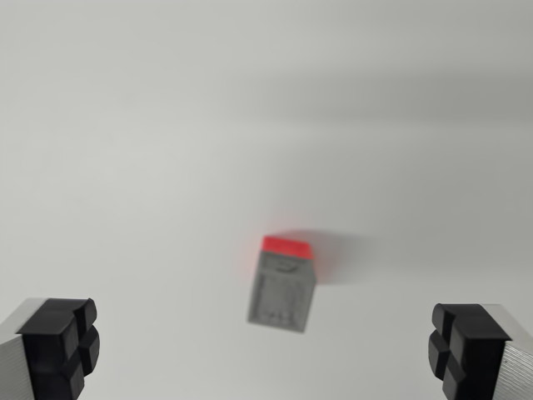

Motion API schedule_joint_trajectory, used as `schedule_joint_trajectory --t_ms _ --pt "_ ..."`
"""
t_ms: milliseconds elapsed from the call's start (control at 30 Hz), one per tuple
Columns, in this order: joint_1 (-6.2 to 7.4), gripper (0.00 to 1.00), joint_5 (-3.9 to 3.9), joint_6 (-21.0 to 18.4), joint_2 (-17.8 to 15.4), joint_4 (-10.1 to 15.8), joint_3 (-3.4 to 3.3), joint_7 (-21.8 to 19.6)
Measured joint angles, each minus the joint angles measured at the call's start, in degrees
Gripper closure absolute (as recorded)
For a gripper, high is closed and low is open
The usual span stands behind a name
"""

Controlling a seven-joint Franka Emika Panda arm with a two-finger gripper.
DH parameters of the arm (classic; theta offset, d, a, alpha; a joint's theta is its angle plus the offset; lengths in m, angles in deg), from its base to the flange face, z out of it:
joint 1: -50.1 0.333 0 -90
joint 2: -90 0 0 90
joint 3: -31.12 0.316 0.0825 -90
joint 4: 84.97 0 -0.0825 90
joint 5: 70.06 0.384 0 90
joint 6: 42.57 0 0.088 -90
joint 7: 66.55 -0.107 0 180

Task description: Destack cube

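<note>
A grey cube (282, 293) stands on a white surface, just below the wrist view's centre. A red cube (287, 246) shows as a red band at its far edge; from this angle the two look stacked, grey over red. My gripper (262, 350) hangs above and nearer to the camera than the stack. Its two black fingertips (62, 342) sit wide apart at the bottom corners of the view, with nothing between them. The picture is a little blurred.
A plain white tabletop (166, 125) fills the whole view. A soft shadow falls to the right of the cubes.
</note>
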Motion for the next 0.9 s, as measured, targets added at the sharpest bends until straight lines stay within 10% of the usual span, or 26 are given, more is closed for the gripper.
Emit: schedule_joint_trajectory --t_ms 900 --pt "0.00 0.00 0.00 1.51 -0.42 2.45 -0.03 -0.31"
